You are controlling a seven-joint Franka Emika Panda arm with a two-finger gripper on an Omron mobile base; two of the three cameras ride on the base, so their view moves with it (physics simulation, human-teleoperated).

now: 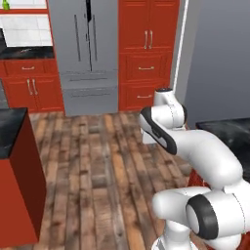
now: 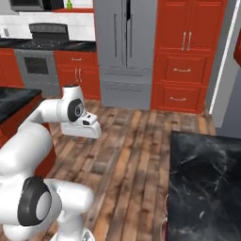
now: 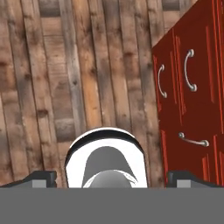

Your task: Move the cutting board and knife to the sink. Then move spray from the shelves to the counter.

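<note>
The hand (image 3: 112, 177) hangs wide open and empty over wooden floor (image 3: 65, 65); red cabinets (image 3: 192, 87) beside; no legible writing.

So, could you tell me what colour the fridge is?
Grey fridge, seen best in the right base view.

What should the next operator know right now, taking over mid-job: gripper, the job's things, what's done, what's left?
Gripper: open, empty, pointing down at the wood floor beside red cabinet fronts.
Spray: a green bottle on the far red shelf above the stove.
Counter: black marble top close on the robot's right, nothing placed there.
Cutting board, knife, sink: not in sight, so that step can't be confirmed.
Left: fetch the spray and set it on the counter.
</note>
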